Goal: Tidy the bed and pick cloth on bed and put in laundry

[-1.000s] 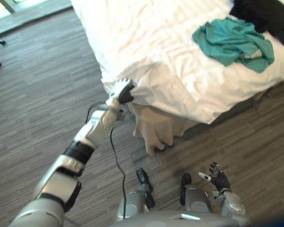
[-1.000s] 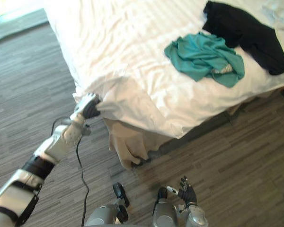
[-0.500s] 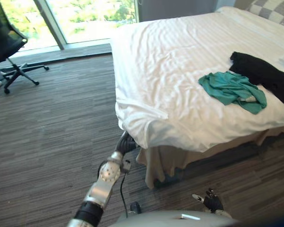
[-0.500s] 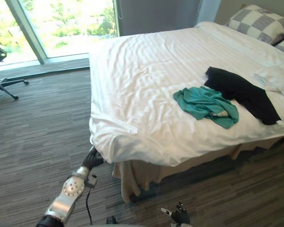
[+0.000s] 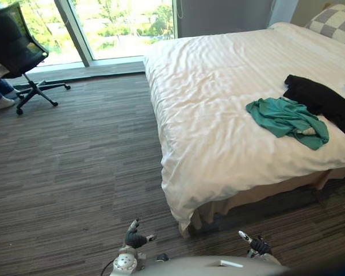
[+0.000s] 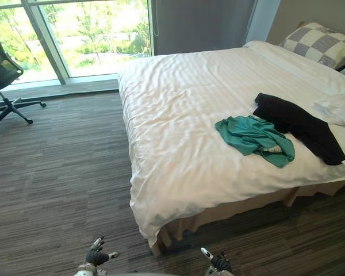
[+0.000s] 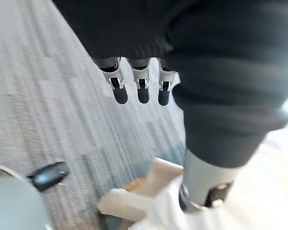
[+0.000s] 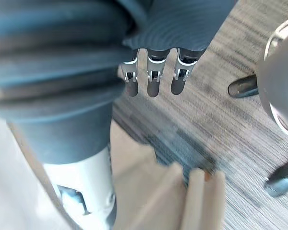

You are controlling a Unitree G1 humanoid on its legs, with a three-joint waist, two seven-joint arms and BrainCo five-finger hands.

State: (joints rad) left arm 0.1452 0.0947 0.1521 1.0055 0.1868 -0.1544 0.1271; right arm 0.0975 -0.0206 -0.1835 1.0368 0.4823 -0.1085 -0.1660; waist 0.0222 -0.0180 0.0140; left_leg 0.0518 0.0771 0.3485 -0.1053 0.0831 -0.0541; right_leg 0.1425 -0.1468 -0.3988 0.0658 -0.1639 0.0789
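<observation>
- Since the picture of half a second ago, my left hand (image 5: pixel 135 237) has let go of the corner of the white sheet (image 5: pixel 218 98) and has come down low over the floor (image 5: pixel 75 161), near the body. The head camera has also lifted, so the whole scene has shifted.
- In the left wrist view its fingers (image 7: pixel 142 88) are straight and spread, with nothing between them and the thumb.
- My right hand (image 5: pixel 254 245) hangs low on the other side. Its fingers (image 8: pixel 153 81) are also straight and hold nothing.
- The sheet lies rather smooth over the bed and hangs down at the near corner, above the beige bed skirt (image 5: pixel 259 195).
- The teal cloth (image 5: pixel 287 117) lies crumpled on the sheet, toward the right near edge of the bed, well apart from both hands.
- The black cloth (image 5: pixel 322 102) lies just behind it, and the two touch.
- A checked pillow (image 6: pixel 319 43) is at the far end of the bed.
- An office chair (image 5: pixel 14 49) stands on the floor by the window, far left.
</observation>
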